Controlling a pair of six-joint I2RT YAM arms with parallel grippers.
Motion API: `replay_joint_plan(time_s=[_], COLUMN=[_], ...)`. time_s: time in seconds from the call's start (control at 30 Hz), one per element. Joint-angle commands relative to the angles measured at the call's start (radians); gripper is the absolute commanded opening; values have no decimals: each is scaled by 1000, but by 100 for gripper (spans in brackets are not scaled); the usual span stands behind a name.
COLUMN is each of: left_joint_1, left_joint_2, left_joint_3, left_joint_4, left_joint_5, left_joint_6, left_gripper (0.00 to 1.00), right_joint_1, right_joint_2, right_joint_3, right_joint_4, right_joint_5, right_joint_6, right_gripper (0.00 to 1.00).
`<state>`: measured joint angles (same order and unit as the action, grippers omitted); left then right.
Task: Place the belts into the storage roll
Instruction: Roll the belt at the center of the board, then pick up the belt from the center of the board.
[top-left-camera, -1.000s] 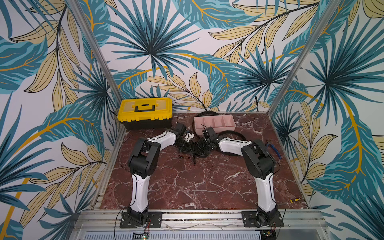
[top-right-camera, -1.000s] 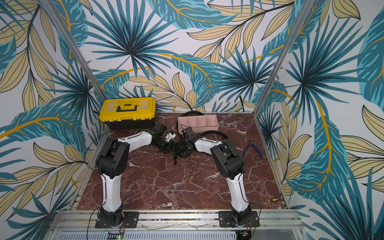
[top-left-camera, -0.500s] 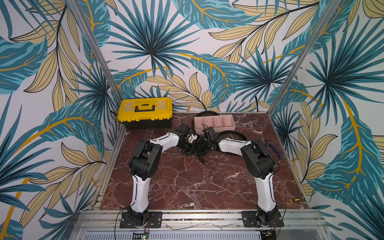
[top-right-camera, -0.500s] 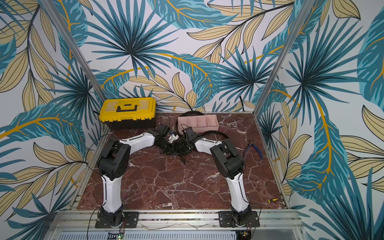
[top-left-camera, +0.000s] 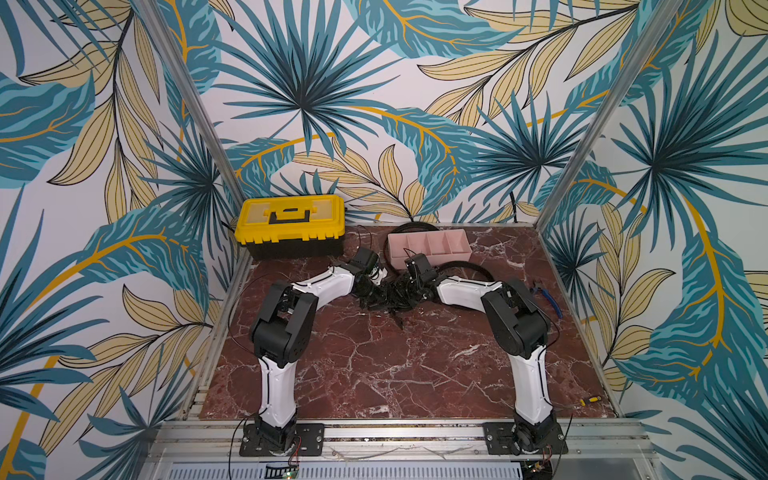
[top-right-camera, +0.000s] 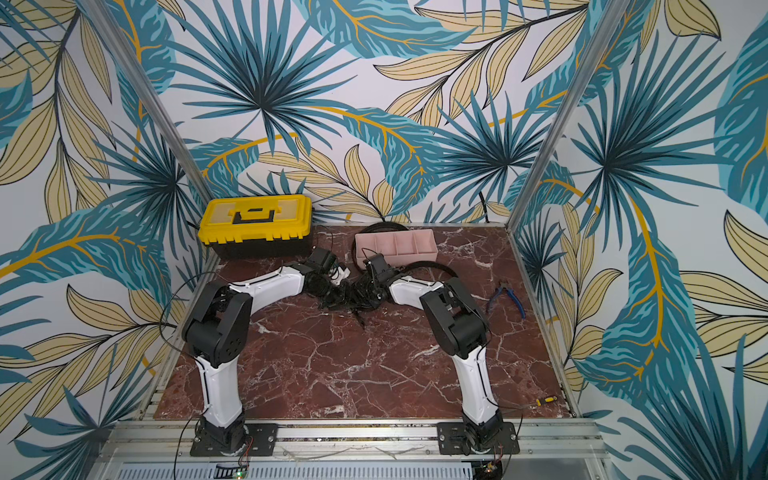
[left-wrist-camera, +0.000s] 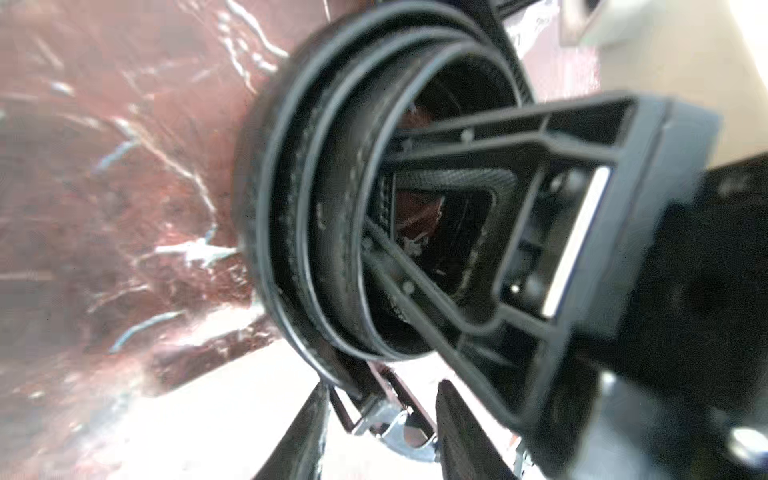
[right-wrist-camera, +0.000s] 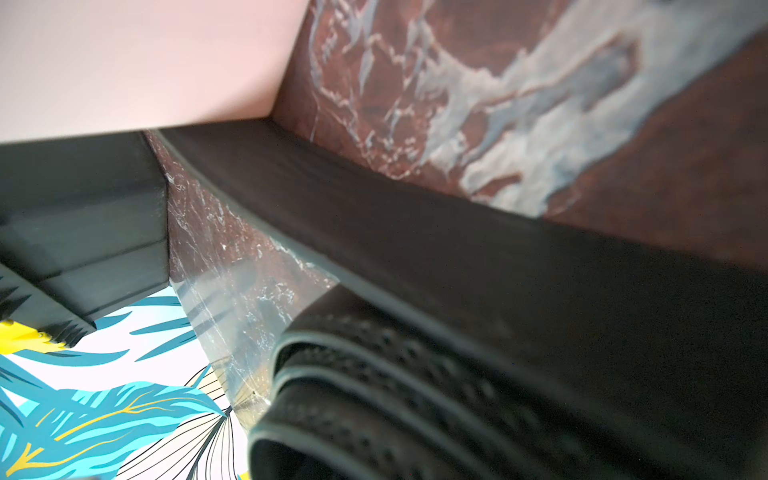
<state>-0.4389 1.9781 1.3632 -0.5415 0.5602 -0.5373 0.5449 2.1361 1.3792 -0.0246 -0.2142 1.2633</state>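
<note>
A black belt (left-wrist-camera: 332, 208) is wound into a coil on the table between my two grippers, seen in both top views (top-left-camera: 388, 295) (top-right-camera: 349, 297). My left gripper (left-wrist-camera: 382, 399) is part open at the belt's silver buckle (left-wrist-camera: 395, 419), which shows in the gap between the fingers. My right gripper (left-wrist-camera: 380, 191) reaches into the coil's middle and pinches the inner winding. The right wrist view shows only the coil (right-wrist-camera: 395, 395), which hides the fingers, and a strap (right-wrist-camera: 415, 232) running to the storage roll (right-wrist-camera: 124, 62). The pink storage roll (top-left-camera: 428, 245) stands just behind the grippers. Another belt loop (top-left-camera: 415, 226) shows behind it.
A yellow-and-black toolbox (top-left-camera: 291, 226) stands at the back left, close to the left arm. Blue-handled pliers (top-left-camera: 544, 293) lie near the right wall. A small screwdriver (top-left-camera: 590, 400) lies at the front right corner. Patterned walls enclose three sides.
The left gripper has barely shifted. The right arm has hardly moved.
</note>
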Motion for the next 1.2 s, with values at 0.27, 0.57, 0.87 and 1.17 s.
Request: replay_joint_plan(time_s=[0.27, 0.57, 0.87, 1.17], left_joint_1=[2, -27, -32, -38], left_joint_2=[-15, 10, -9, 35], left_joint_3=[19, 43, -9, 0], left_joint_4=[13, 66, 155, 198], left_joint_5=[-83, -130, -101, -125], left_joint_6=[-46, -131, -150, -172], left_gripper=[44, 47, 48, 47], right_joint_1=[4, 5, 6, 24], right_joint_2=[2, 16, 19, 5], right_joint_3=[-29, -53, -136, -93], right_joint_4=[-24, 39, 164, 87], right_joint_5=[31, 27, 35, 26], right_joint_6=[35, 123, 284, 294], right_gripper=[22, 22, 22, 22])
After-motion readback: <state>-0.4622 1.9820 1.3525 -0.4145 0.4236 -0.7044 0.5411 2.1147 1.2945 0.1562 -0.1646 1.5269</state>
